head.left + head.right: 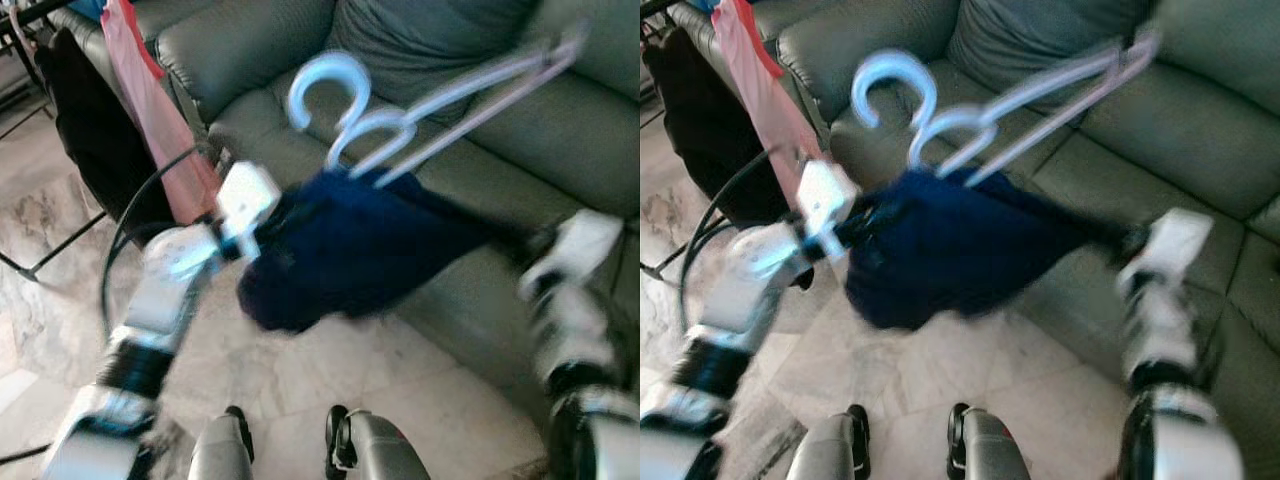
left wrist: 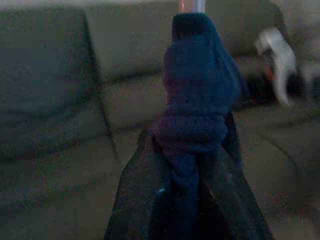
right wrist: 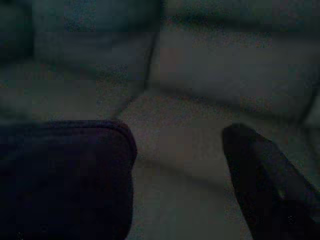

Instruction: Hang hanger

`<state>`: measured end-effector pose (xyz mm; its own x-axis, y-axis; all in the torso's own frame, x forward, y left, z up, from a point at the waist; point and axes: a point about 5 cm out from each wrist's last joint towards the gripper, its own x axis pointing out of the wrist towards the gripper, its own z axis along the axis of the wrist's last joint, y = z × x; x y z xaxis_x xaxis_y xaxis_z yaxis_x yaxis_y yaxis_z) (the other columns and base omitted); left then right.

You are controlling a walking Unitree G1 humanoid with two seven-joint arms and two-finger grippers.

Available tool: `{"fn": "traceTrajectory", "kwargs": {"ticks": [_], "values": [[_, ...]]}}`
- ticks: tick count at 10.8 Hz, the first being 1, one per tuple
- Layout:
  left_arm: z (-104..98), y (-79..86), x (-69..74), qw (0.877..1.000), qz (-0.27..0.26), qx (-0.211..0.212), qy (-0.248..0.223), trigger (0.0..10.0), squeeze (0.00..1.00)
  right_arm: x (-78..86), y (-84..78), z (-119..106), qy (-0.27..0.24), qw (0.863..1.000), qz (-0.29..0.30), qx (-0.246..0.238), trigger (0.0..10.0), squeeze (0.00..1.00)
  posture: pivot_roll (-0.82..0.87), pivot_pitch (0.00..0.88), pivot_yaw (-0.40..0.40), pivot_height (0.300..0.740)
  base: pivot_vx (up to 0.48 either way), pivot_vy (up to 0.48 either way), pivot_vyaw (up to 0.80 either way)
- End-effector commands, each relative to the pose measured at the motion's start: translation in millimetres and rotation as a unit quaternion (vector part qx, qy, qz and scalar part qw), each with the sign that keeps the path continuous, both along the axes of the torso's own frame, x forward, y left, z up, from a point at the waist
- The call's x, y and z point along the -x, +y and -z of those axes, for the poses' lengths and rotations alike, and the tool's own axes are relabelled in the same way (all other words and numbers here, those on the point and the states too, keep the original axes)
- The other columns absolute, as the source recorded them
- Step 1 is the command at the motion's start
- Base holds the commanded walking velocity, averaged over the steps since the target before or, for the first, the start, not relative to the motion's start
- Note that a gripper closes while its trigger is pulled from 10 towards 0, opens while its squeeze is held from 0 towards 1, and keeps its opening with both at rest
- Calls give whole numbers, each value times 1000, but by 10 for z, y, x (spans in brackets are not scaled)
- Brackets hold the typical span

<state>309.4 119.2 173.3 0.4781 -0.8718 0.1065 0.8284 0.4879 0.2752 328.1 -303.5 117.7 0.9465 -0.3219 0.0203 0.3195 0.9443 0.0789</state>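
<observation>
Before the sofa [image 1: 250, 60], left tool [image 1: 262, 232] grips navy garment [image 1: 360, 250].

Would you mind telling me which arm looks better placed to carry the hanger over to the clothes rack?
Probably the left. The left gripper already grips the navy garment under the hanger, and the clothes rack stands on that side.

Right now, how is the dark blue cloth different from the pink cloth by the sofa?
The dark blue cloth is bunched up between the two arms, below a light hanger; the pink cloth hangs long and flat on a rack. Blue looks thick, pink looks thin. Both are soft fabric.
</observation>
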Motion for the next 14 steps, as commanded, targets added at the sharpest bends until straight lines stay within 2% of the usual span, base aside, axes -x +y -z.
{"fn": "traceTrajectory", "kwargs": {"ticks": [1, 2, 3, 5, 6, 7, 8, 11, 12, 13, 14], "values": [[-122, 308, -11, 999, -36, 38, -9, 0, 0, 177, -415, -75, -10, 994, 105, -12, 0, 0, -34, 205, -52, 740, 0, 0, 0], [-14, 422, 72, 999, -25, 37, 32, 0, 0, 124, -464, -292, -39, 993, 110, 26, 0, 0, -40, 204, -54, 740, 0, 0, 0], [203, 509, 200, 997, -5, -4, 81, 0, 0, 98, -482, -428, -64, 990, 113, 48, 0, 0, -37, 204, -59, 740, 0, 0, 0], [480, 531, 355, 989, 31, -78, 121, 0, 0, 60, -446, -480, -78, 990, 111, 45, 0, 0, -35, 202, -64, 740, 0, 0, 0], [627, 540, 354, 984, 27, -126, 120, 0, 0, 19, -382, -491, -83, 990, 100, 47, 0, 0, -38, 200, -67, 740, 0, 0, 0], [693, 529, 331, 981, 19, -158, 112, 0, 0, -3, -333, -490, -84, 991, 89, 55, 0, 0, -41, 200, -68, 740, 0, 0, 0], [800, 509, 301, 972, 8, -216, 97, 0, 0, -27, -270, -477, -85, 992, 75, 57, 0, 0, -46, 197, -68, 740, 0, 0, 0], [1036, 426, 260, 954, -23, -286, 87, 0, 0, -97, -117, -459, -83, 994, 39, 67, 0, 0, -46, 195, -70, 740, 0, 0, 0], [1112, 364, 182, 949, -70, -298, 80, 0, 0, -151, -2, -451, -83, 994, 19, 64, 0, 0, -47, 194, -70, 740, 0, 0, 0], [1166, 312, 166, 946, -82, -305, 78, 0, 0, -193, 94, -465, -86, 994, 1, 72, 0, 0, -48, 192, -70, 740, 0, 0, 0], [1339, 227, 204, 931, -83, -342, 101, 0, 0, -290, 348, -510, -99, 990, -43, 91, 0, 0, -45, 190, -68, 740, 0, 0, 0]]}}
